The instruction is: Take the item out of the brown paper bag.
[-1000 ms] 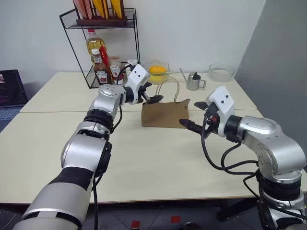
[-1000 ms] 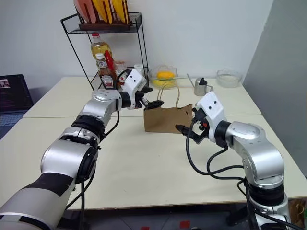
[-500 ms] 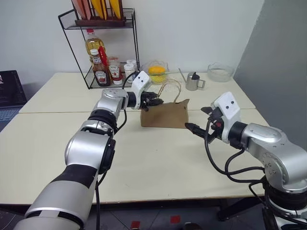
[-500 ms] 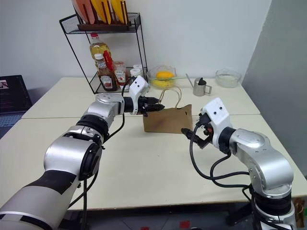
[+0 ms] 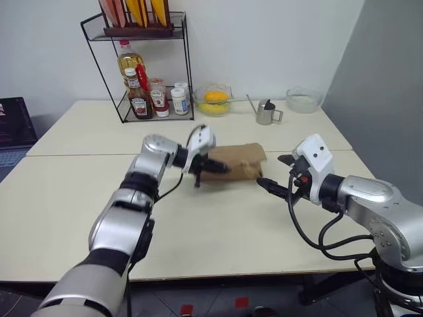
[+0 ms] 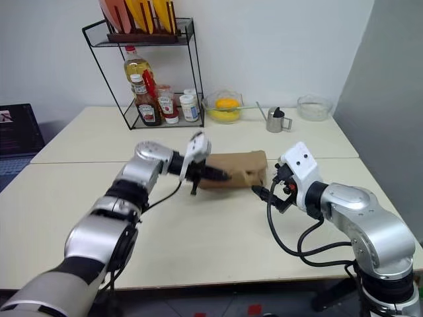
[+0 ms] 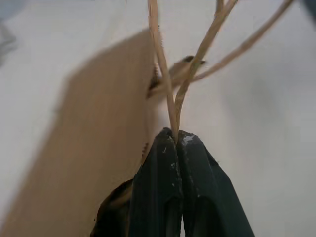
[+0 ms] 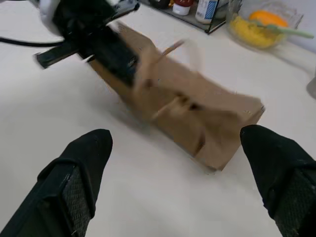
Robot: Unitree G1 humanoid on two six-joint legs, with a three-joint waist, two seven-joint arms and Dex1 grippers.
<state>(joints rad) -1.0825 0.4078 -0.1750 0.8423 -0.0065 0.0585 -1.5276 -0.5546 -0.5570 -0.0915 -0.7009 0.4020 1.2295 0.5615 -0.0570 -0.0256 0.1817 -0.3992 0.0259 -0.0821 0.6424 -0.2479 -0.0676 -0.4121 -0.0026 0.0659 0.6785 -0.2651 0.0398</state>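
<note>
Bag point(image 5: 238, 161) lying tipped over on table point(image 5: 79, 191). Left gripper point(image 5: 221, 168) against its near side, fingers together. Right gripper point(image 5: 276, 175) just beside bag's right end, fingers spread. Wire rack point(image 5: 139, 66) with bottles behind.

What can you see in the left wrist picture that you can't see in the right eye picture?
The left wrist view gives the close-up: the left gripper, jaws shut tight on the thin pale cord handles of the brown paper bag.

The right eye view gives the wider scene: the right gripper with jaws open beside the bag, the black wire rack with sauce bottles, a glass bowl of yellow fruit, a small metal pitcher and the cream table.

Both show the bag and the left gripper at it.
</note>
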